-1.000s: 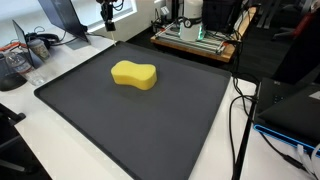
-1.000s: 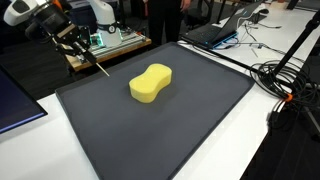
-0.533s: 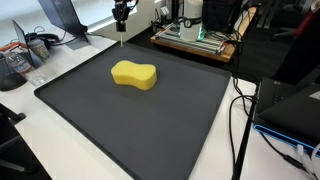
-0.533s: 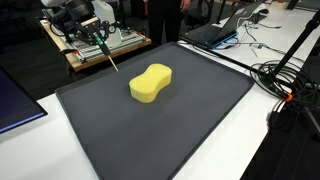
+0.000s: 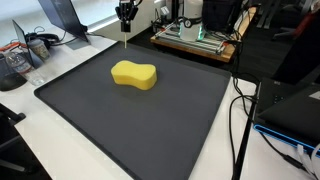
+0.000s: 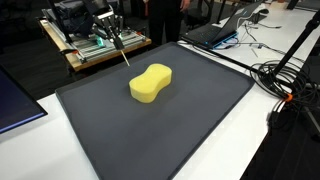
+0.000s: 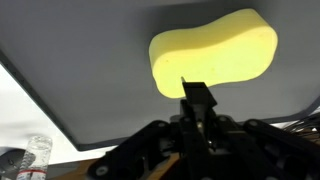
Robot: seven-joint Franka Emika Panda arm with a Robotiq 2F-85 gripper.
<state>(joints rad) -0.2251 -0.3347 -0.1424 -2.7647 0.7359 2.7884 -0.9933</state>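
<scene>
The gripper (image 5: 125,14) is closed, but not fully, on a thin rod (image 5: 124,38), which is pinched at its upper end and hangs below the fingers with its free tip pointing down. In an exterior view the gripper (image 6: 108,24) is seen above the far edge of the dark mat (image 6: 190,120), and the thin rod (image 6: 122,52) is tilted, its tip directed toward the middle of the mat. The yellow sponge (image 5: 134,74) lies flat on the mat, in the half nearer the gripper, and is not touched; the rod tip is held in the air, near the sponge but apart from it. In the wrist view the gripper (image 7: 197,105) is aligned with the sponge (image 7: 215,55), which fills the field just ahead of the fingers. The step in hand is judged to be the approach: the rod is carried toward the sponge and contact is not yet made. For the next move, the rod tip is to be lowered and advanced onto the sponge while the grip is kept firm, since a slender rod can pivot between the pads under side load. Light pressure is advised, as the soft sponge is likely to yield or slide across the mat.
</scene>
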